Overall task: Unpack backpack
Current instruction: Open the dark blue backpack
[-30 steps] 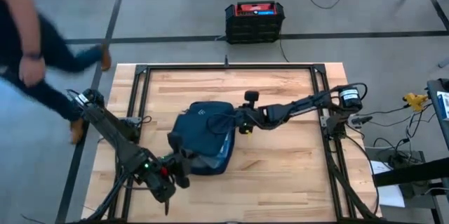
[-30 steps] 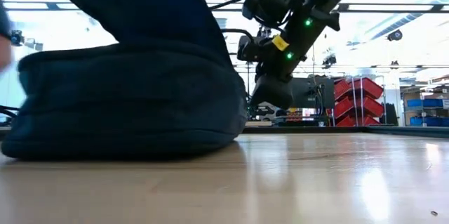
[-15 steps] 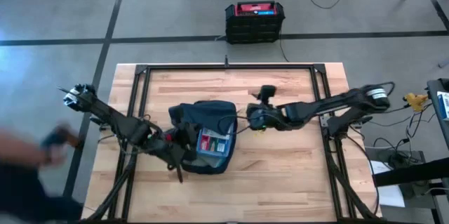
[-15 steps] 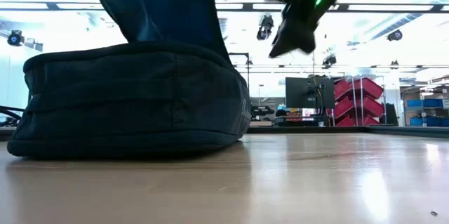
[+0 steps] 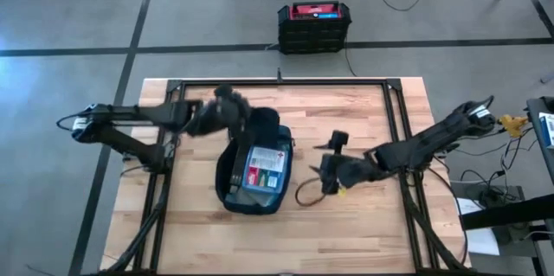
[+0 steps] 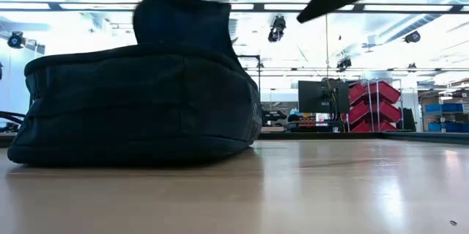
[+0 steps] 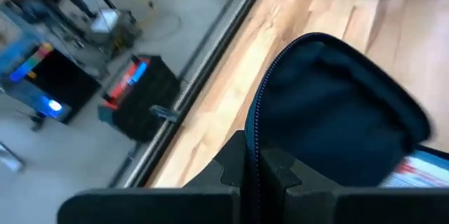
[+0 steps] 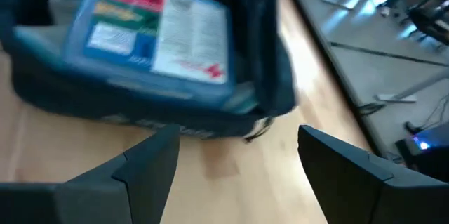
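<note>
The wooden table (image 5: 346, 224) carries the backpack (image 5: 255, 168) left of centre, lying open with its flap (image 5: 260, 125) raised toward the far edge. The high view shows the interior: a blue box (image 5: 264, 168) with a printed white and red label lies inside. The low view shows only the backpack's dark side wall (image 6: 139, 102) resting on the tabletop, contents hidden. On the floor beyond the table stands a black crate (image 5: 314, 27) with a red top.

The left gripper (image 5: 227, 110) is at the flap; the left wrist view shows its fingers (image 7: 280, 171) pinched together on the zippered flap edge. The right gripper (image 5: 333, 168) sits right of the backpack, apart from it; the right wrist view shows its fingers (image 8: 151, 161) spread wide and holding nothing, facing the box. A dark cable loop (image 5: 307, 194) lies just beside that gripper.
</note>
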`<act>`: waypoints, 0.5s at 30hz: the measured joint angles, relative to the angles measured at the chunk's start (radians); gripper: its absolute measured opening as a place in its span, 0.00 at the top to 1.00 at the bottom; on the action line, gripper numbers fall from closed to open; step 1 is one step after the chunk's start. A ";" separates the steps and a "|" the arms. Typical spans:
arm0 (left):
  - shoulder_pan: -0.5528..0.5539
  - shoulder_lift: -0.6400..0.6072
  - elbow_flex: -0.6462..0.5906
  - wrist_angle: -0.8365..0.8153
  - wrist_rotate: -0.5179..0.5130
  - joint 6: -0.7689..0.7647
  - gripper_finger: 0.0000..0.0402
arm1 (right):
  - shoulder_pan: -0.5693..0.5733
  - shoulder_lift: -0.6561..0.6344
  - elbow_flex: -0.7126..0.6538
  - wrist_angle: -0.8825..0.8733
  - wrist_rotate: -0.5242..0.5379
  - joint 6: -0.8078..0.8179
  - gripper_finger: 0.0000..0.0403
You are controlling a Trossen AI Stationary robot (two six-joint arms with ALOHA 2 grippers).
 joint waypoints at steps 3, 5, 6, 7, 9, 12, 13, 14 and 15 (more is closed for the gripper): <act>0.165 0.022 0.000 0.026 0.143 0.034 1.00 | 0.044 0.065 0.000 0.052 0.004 0.022 0.33; 0.273 0.041 0.000 0.036 0.221 0.055 1.00 | 0.066 0.112 0.000 0.108 0.003 0.031 0.34; 0.323 0.053 0.000 0.033 0.258 0.062 1.00 | 0.076 0.135 0.000 0.125 0.002 0.032 0.34; 0.368 0.066 0.000 0.030 0.287 0.069 1.00 | 0.084 0.158 0.000 0.147 0.002 0.035 0.35; 0.448 0.095 -0.001 0.031 0.354 0.076 1.00 | 0.096 0.200 0.000 0.198 0.002 0.037 0.35; 0.538 0.143 -0.010 0.032 0.436 0.083 1.00 | 0.103 0.258 0.000 0.277 0.003 0.038 0.35; 0.559 0.162 -0.017 0.032 0.448 0.082 1.00 | 0.103 0.277 0.000 0.307 0.003 0.036 0.34; 0.576 0.177 -0.025 0.030 0.451 0.083 1.00 | 0.103 0.295 0.000 0.341 0.003 0.030 0.33; 0.591 0.195 -0.034 0.026 0.451 0.085 0.99 | 0.103 0.311 0.000 0.377 0.003 0.017 0.33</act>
